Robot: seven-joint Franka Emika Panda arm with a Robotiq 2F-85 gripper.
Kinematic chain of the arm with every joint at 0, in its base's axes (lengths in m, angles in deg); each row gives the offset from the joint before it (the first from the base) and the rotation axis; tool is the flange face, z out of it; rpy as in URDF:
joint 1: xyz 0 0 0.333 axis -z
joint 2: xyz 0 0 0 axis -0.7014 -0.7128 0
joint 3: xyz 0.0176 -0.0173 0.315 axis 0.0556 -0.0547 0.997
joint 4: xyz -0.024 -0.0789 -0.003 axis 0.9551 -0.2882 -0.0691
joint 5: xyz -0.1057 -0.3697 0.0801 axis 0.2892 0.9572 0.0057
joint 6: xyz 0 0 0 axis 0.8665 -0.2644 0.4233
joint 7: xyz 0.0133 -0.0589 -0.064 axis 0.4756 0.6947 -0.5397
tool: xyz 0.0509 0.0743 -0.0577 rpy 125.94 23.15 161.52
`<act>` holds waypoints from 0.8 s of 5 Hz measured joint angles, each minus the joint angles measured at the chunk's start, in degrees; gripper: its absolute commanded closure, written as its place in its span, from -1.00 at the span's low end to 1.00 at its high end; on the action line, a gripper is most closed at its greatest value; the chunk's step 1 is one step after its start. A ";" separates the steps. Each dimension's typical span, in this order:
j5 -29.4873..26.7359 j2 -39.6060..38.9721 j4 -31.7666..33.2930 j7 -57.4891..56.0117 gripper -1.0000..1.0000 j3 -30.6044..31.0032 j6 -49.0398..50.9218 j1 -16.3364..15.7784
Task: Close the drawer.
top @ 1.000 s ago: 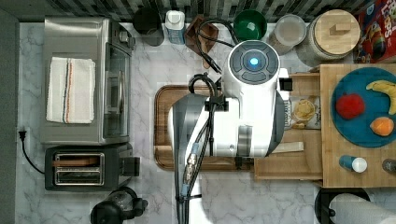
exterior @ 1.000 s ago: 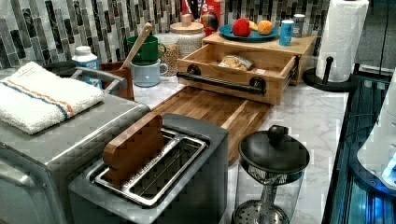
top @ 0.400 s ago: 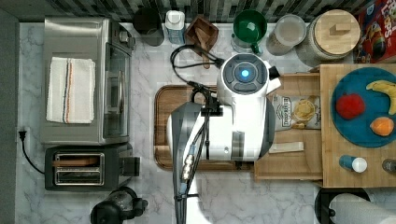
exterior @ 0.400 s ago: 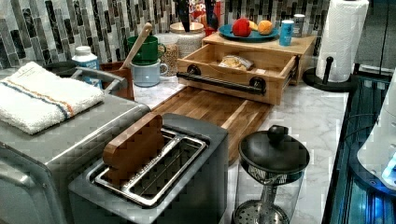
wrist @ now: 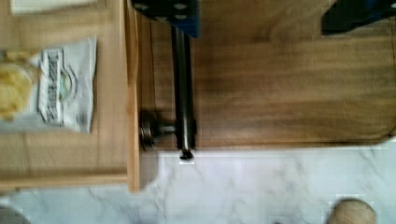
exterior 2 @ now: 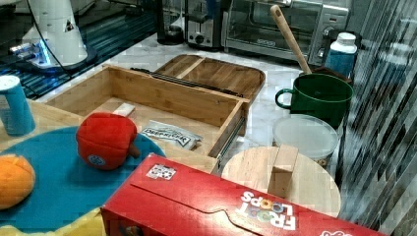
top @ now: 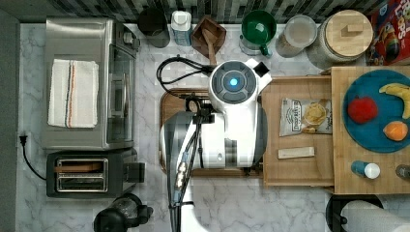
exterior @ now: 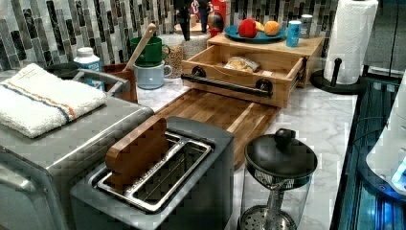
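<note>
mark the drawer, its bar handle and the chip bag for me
drawer [top: 296,169]: top view, bare bottom panel near the front.
bar handle [exterior: 225,84]: left view, middle of the dark bar.
chip bag [top: 305,116]: top view, centre of the bag, lying flat inside the drawer.

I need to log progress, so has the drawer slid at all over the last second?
No. In the left view the drawer sits just as far out over the dark board, its handle unmoved.
</note>
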 measured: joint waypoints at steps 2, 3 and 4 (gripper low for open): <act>2.54 -3.68 1.68 -3.75 1.00 1.45 -3.48 0.58; 2.52 -7.26 1.79 -4.14 1.00 0.50 -3.90 0.31; 3.20 -11.70 1.90 -4.17 1.00 -0.38 -6.87 0.61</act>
